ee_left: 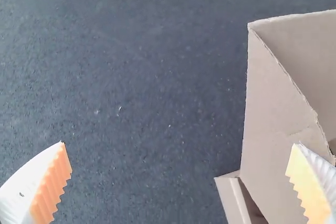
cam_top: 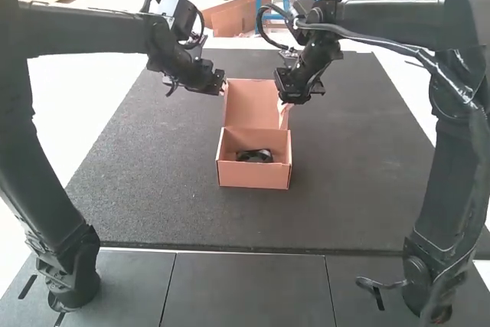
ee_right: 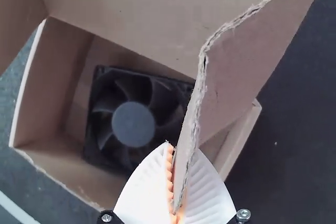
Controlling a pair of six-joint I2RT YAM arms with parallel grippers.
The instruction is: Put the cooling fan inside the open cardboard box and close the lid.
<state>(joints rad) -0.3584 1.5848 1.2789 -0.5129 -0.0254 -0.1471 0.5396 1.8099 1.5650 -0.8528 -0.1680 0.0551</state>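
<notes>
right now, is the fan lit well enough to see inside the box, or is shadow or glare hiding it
High view: the cooling fan is a dark shape in the cardboard box's shaded inside; the pale floor beside the mat glares. Right wrist view: even light, hub and blades plain, no glare. Left wrist view: mat evenly lit, no hard shadows.

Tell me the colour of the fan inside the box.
The cooling fan is black, clearest in the right wrist view.

Robotics lab or workshop bench. Two black jointed arms, left arm (cam_top: 84, 28) and right arm (cam_top: 406, 17), mounted at near corners on dark slotted base panels (cam_top: 249, 289). Coarse black rubber mat (cam_top: 145, 158) covers work surface beyond.
</notes>
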